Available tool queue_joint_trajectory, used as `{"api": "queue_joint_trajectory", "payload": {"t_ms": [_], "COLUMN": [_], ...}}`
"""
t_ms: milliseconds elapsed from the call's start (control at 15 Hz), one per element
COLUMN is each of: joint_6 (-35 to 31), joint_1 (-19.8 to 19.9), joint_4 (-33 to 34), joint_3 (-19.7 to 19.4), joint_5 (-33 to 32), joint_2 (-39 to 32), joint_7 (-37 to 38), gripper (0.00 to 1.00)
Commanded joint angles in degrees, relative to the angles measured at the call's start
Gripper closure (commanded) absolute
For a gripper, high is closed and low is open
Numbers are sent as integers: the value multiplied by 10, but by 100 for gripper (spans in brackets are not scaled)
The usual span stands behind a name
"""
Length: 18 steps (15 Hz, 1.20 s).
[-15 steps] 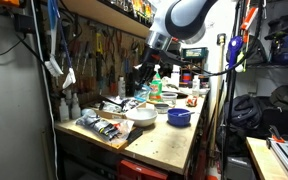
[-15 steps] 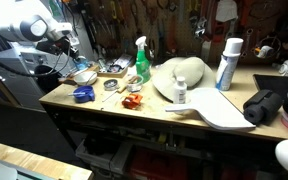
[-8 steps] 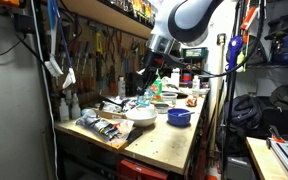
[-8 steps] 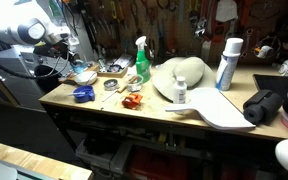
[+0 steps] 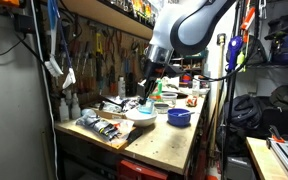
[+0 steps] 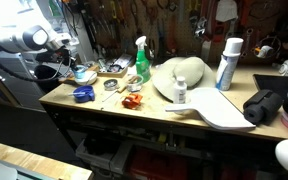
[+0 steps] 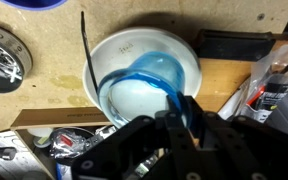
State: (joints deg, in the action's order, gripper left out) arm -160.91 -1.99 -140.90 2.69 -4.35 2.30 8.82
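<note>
the tool (image 7: 189,108) is clamped on the rim of a clear blue cup (image 7: 144,75), seemingly pinching its thin wall so it hangs steady from one side, right over the white bowl (image 7: 119,50) on the wooden bench (image 7: 54,85), whether touching is unclear.

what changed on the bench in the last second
The gripper came down to just over the white bowl, shut on the rim of a clear blue cup. The bowl, the blue tub and the green spray bottle did not move.
</note>
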Motion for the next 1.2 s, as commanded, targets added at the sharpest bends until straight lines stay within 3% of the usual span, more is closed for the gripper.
{"api": "queue_joint_trajectory", "payload": {"t_ms": [0, 333, 400, 533, 733, 933, 1000, 1133], "joint_6": [-25, -40, -35, -27, -17, 0, -25, -16], "joint_1": [2, 1, 0, 0, 3, 2, -2, -1], "joint_4": [-2, 5, 6, 11, 18, 23, 19, 26], "joint_3": [2, -5, -5, -5, -2, 7, -5, -2], "joint_5": [-43, -128, -132, -128, -94, 68, 6, 49], "joint_2": [-21, -46, -48, -50, -50, -38, -48, -47], "joint_7": [31, 99, 107, 116, 107, 17, 49, 24], "gripper": [95, 95, 62, 54, 32, 8, 26, 11]}}
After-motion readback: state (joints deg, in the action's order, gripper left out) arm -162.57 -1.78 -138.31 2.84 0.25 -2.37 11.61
